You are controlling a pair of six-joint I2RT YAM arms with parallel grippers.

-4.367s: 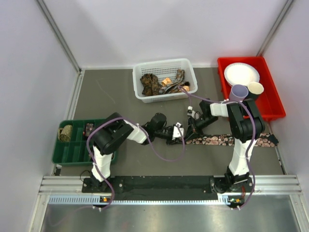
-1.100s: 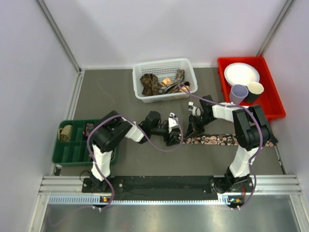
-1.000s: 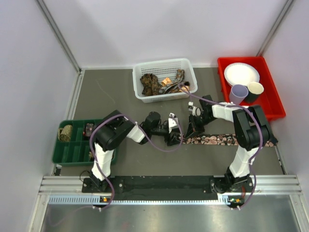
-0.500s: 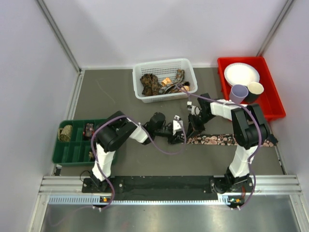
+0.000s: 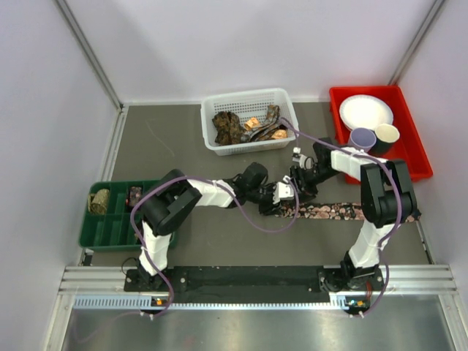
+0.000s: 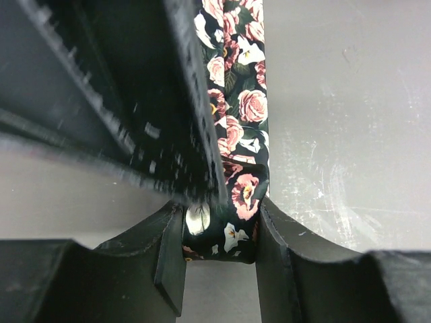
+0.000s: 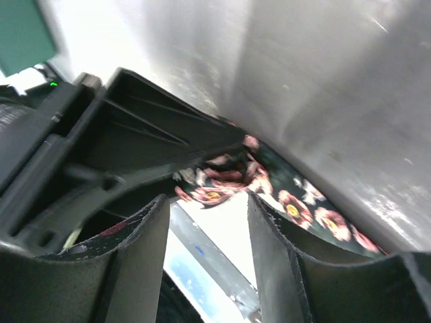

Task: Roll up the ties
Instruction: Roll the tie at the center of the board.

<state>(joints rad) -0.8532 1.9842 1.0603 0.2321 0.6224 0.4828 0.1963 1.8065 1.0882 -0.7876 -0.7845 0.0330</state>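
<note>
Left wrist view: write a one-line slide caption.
Left gripper pinches the curled end of the floral tie, the rest stretching flat across the grey table.

Laid-out tie [image 6: 237, 114]: black ground printed with pink roses, white lilies and green leaves. Basket [image 5: 248, 149]: white mesh. Basket ties [image 5: 232, 126]: dark brown-olive print with orange patches. Bin [image 5: 417, 161]: red. Plate [image 5: 365, 111]: white. Lavender cup [image 5: 362, 137]; cream cup [image 5: 387, 133]. Compartment tray [image 5: 110, 228]: green. Table [image 5: 175, 146]: dark grey. Cables [image 5: 256, 223]: purple.

Grey table [image 5: 168, 139]; atop, floral tie [image 5: 338, 212], white basket [image 5: 248, 149], red bin [image 5: 411, 158], green tray [image 5: 110, 231]
</note>
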